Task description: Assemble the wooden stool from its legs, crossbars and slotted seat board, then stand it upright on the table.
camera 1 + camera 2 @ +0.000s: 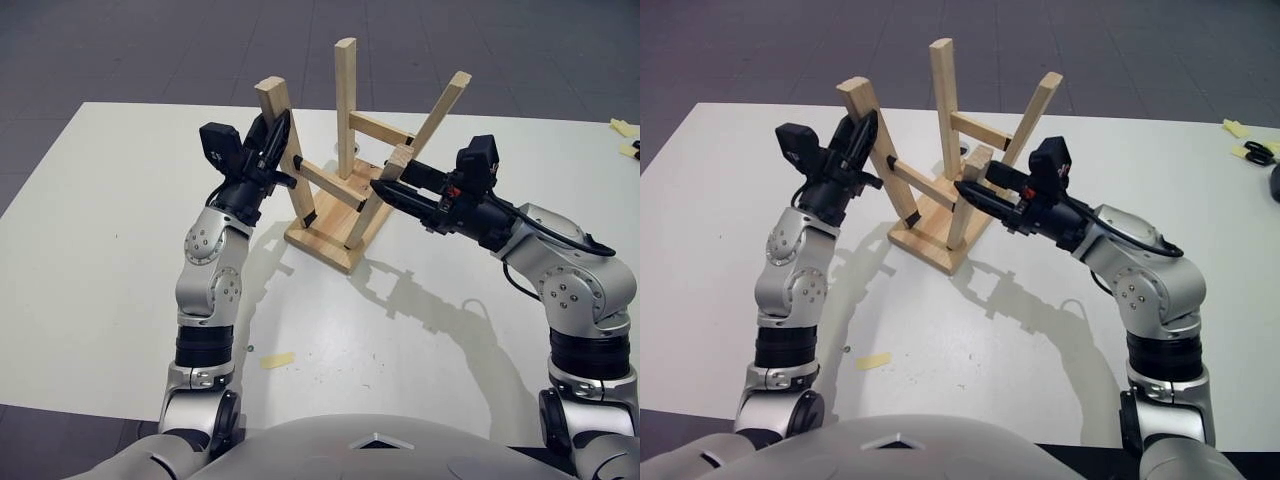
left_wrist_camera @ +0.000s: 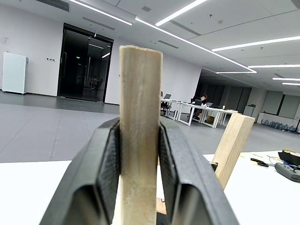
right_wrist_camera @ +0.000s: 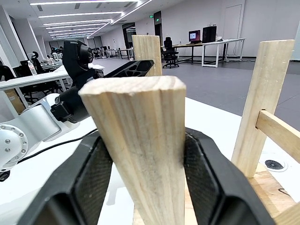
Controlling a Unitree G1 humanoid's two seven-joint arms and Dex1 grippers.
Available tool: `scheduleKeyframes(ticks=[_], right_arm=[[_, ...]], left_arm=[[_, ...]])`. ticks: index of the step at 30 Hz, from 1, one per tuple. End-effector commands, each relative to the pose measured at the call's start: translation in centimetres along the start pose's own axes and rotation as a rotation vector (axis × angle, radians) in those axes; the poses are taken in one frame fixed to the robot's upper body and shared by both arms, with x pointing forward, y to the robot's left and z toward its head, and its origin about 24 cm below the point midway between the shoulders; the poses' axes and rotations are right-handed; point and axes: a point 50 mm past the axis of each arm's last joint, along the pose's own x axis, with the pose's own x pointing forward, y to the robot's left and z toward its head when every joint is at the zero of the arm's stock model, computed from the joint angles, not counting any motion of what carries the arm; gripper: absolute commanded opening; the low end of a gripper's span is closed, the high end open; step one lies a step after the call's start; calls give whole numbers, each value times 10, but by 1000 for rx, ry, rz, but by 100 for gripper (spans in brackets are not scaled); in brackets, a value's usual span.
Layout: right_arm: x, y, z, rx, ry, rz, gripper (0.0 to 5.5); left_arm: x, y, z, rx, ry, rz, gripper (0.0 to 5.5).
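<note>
The left tool [image 1: 281, 138], black and two-fingered, is clamped on the near-left pale wooden leg [image 2: 139, 117], close to its top end. The right tool [image 1: 386, 186] is likewise closed around the near-right pale wooden leg [image 3: 140, 140]. Both legs belong to the light wooden stool [image 1: 345, 100], which sits upside down. Its flat rectangular seat board [image 1: 322, 243] rests on the white counter [image 1: 100, 220], with four legs pointing up and slim wooden crossbars [image 1: 328, 184] joining them. Letting go of it looks like the next step. Uneven pulling by either arm could wrench a leg from its slot or tip the stool off balance.
</note>
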Motion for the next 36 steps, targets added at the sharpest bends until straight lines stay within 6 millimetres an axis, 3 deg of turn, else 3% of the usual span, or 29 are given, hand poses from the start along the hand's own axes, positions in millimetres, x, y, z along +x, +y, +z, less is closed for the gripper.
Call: scheduleKeyframes(ticks=[1, 12, 16, 23, 33, 36], right_arm=[[9, 9, -11, 70, 27, 66, 321], [9, 8, -10, 79, 18, 57, 492], [10, 8, -10, 82, 17, 58, 540], [10, 8, -10, 84, 15, 57, 540], [9, 9, -12, 86, 7, 43, 540], [8, 10, -13, 86, 4, 36, 540]], left_arm=[[-2, -18, -21, -45, 107, -76, 102], [-2, -17, -16, -39, 93, -67, 102], [-2, -17, -16, -41, 96, -71, 185], [-1, -17, -13, -42, 93, -74, 306], [4, -12, 25, -7, 43, -112, 469], [4, -13, 33, 11, 122, -142, 508]])
